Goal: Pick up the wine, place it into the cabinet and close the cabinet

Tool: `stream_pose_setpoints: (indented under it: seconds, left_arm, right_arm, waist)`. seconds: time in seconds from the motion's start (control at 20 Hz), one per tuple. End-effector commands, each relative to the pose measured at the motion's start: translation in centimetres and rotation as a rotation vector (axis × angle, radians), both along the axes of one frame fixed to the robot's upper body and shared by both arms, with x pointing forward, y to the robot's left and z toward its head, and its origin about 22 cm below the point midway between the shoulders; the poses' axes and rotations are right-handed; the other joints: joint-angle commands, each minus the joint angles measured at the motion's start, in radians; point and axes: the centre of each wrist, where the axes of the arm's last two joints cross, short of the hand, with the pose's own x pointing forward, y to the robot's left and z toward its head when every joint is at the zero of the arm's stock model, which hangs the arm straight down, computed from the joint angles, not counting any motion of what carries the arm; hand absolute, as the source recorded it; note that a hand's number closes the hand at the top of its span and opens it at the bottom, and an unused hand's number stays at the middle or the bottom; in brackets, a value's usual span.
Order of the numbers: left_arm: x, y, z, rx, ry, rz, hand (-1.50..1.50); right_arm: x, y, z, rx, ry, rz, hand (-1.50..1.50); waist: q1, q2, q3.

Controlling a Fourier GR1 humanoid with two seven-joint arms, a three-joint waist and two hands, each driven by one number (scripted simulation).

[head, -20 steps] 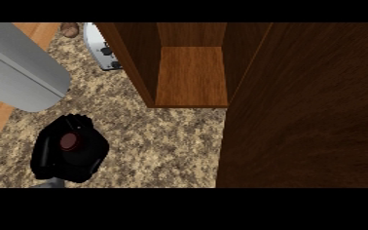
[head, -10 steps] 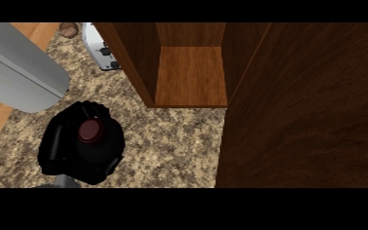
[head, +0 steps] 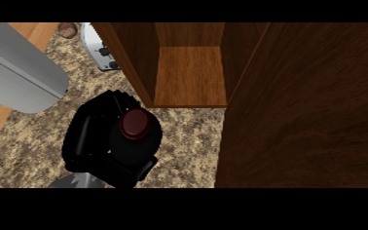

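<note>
Nearest, low and left of centre, a black hand (head: 101, 143) is curled round the wine (head: 135, 124), whose dark red top faces straight up, so its long axis stands upright over the speckled worktop (head: 183, 141). Which arm this is I cannot tell. The open cabinet (head: 191, 75) lies just beyond, far and right of the bottle, its door (head: 295, 107) swung towards us. No readable label shows.

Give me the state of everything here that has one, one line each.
Wine bottle: upright, capped, held over the counter, not yet in the cabinet.
Left hand: fingers curled round the wine bottle.
Cabinet: open, shelf bare.
Cabinet door: swung open at the right.
Right hand: not in view.
</note>
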Motion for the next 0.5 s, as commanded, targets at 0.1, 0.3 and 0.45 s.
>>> stream_pose_setpoints:
  seconds: [0.1,0.3,0.45]
  left_arm:
    - [0.4,-5.5,3.1,-0.024,0.002,-0.023,1.50]
    - [0.7,-8.0,4.0,-0.037,0.005,-0.023,1.50]
    - [2.3,-9.3,4.6,-0.010,-0.017,0.035,1.50]
  right_arm:
    - [-1.1,0.0,1.0,0.042,-0.028,0.054,-1.50]
    - [-2.4,-0.3,1.1,0.069,-0.043,0.059,-1.50]
    - [-3.1,-1.2,0.7,0.029,-0.031,0.052,-1.50]
  waist:
    - [0.000,0.001,0.000]
    - [-0.007,0.000,0.000]
    - [-0.012,0.000,0.001]
